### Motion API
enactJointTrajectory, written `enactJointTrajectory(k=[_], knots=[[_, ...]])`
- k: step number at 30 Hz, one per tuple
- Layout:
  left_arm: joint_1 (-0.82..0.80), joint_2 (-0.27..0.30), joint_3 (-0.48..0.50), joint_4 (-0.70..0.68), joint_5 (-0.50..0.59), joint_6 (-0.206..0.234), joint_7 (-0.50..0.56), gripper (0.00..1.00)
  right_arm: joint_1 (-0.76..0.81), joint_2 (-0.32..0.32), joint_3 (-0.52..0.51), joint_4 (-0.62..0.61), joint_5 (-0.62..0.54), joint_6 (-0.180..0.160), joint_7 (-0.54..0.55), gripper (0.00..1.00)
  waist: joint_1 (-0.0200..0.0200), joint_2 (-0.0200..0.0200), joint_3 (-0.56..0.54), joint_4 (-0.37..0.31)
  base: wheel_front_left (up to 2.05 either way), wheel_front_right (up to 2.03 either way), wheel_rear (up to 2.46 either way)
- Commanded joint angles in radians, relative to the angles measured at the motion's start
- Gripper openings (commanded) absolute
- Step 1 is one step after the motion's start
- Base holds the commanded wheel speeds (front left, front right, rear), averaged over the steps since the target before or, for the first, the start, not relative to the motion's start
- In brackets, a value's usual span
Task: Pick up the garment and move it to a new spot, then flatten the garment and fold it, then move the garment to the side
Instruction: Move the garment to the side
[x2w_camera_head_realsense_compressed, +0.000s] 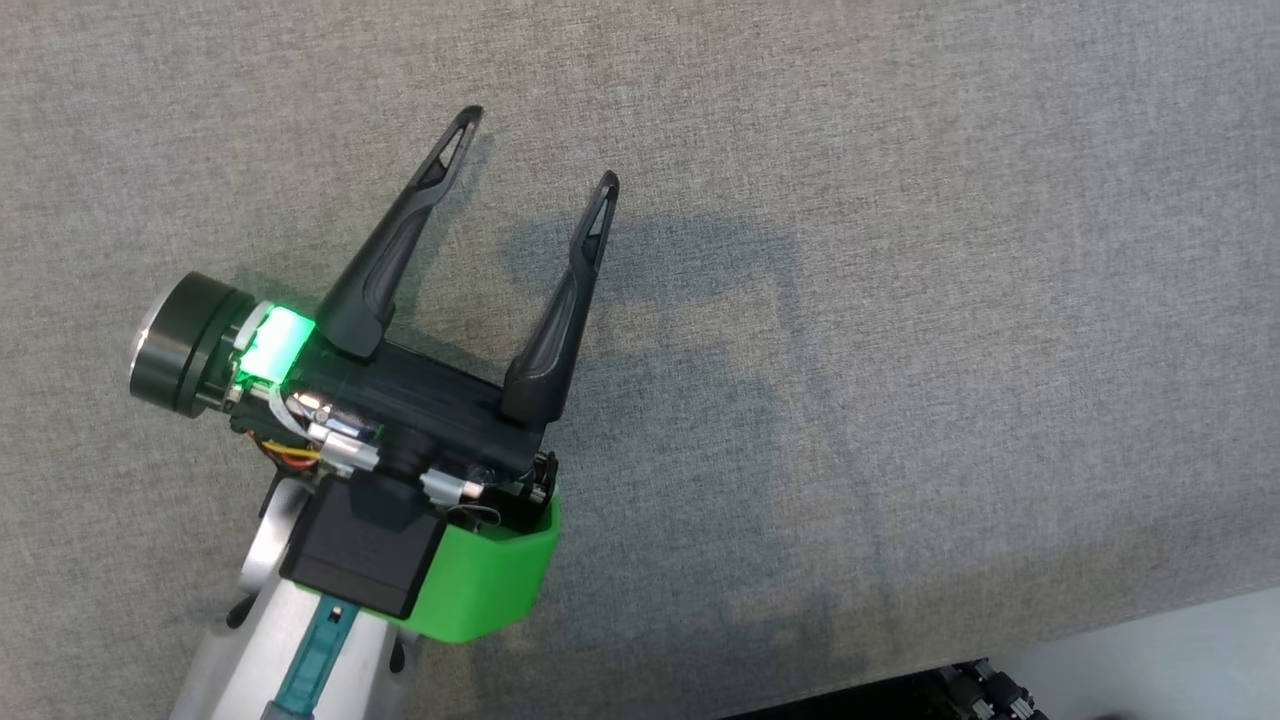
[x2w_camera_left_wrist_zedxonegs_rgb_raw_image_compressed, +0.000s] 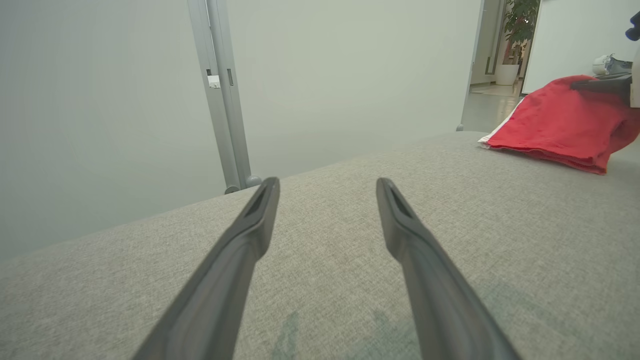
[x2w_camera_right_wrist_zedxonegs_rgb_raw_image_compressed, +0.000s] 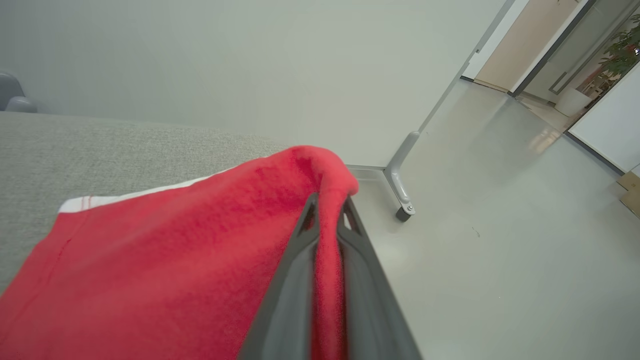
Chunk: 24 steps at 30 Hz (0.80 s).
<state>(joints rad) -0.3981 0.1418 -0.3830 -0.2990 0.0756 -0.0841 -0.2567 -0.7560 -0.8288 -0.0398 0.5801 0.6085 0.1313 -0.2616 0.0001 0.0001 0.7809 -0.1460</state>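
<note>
Pinching a fold of the red garment (x2w_camera_right_wrist_zedxonegs_rgb_raw_image_compressed: 175, 250) near the grey surface (x2w_camera_head_realsense_compressed: 900, 300) edge, the right gripper (x2w_camera_right_wrist_zedxonegs_rgb_raw_image_compressed: 327, 210) should drag low and slowly so the layers hold together; the left gripper (x2w_camera_head_realsense_compressed: 539, 146) gapes wide, empty.

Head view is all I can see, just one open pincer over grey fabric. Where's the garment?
Observer: The red garment is pinched in the right pincer, shut on it.
Operator: Is it in the air?
Observer: Only the pinched end is raised; the rest lies on the grey surface.
Operator: Near the edge?
Observer: Looks so; bare floor shows just beyond that pincer's tips.
</note>
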Motion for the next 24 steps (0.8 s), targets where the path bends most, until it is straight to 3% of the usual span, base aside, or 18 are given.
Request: enactJointTrajectory(k=[1, 4, 7, 8, 9, 13, 17, 21, 24], knots=[[-0.020, 0.006, 0.001, -0.011, 0.010, 0.008, 0.006, 1.00, -0.014, -0.011, -0.008, 0.010, -0.014, -0.001, -0.005, 0.00, -0.0001, -0.0001, 0.007, 0.005, 0.00, 0.00, 0.00], [-0.023, 0.010, 0.001, -0.023, 0.011, 0.011, 0.013, 1.00, -0.022, -0.016, -0.004, 0.025, -0.041, -0.001, -0.005, 0.04, -0.0001, -0.0001, 0.012, 0.008, 0.00, 0.00, 0.00], [-0.026, 0.019, 0.000, -0.027, 0.021, 0.014, 0.015, 1.00, -0.017, -0.032, 0.017, 0.056, -0.085, -0.001, -0.005, 0.39, -0.0001, -0.0001, 0.013, 0.013, 0.00, 0.00, 0.00], [-0.025, 0.022, -0.001, -0.027, 0.024, 0.016, 0.014, 1.00, -0.026, -0.035, 0.007, 0.066, -0.097, -0.001, -0.005, 0.64, -0.0001, -0.0001, 0.013, 0.014, 0.00, 0.00, 0.00], [-0.022, 0.024, -0.002, -0.027, 0.026, 0.017, 0.014, 1.00, -0.040, -0.033, -0.015, 0.075, -0.110, -0.001, -0.005, 1.00, -0.0001, -0.0001, 0.013, 0.015, 0.00, 0.00, 0.00], [-0.013, 0.029, 0.000, -0.025, 0.024, 0.023, 0.011, 1.00, -0.056, -0.011, -0.075, 0.092, -0.185, -0.001, -0.004, 1.00, -0.0001, -0.0001, 0.013, 0.015, 0.00, 0.00, 0.00], [-0.008, 0.027, -0.003, -0.013, 0.015, 0.030, 0.007, 1.00, -0.079, 0.029, -0.159, 0.055, -0.332, -0.001, -0.004, 1.00, -0.0001, -0.0001, -0.002, 0.015, 0.00, 0.00, 0.00], [0.005, 0.011, 0.003, 0.014, -0.007, 0.045, -0.001, 1.00, -0.048, 0.160, -0.195, -0.057, -0.409, -0.001, -0.004, 1.00, -0.0001, -0.0001, -0.049, 0.022, 0.00, 0.00, 0.00], [0.030, -0.007, 0.022, 0.062, -0.056, 0.062, -0.004, 1.00, -0.014, 0.245, -0.186, -0.140, -0.403, -0.001, -0.004, 1.00, -0.0001, -0.0001, -0.100, 0.031, 0.00, 0.00, 0.00]])
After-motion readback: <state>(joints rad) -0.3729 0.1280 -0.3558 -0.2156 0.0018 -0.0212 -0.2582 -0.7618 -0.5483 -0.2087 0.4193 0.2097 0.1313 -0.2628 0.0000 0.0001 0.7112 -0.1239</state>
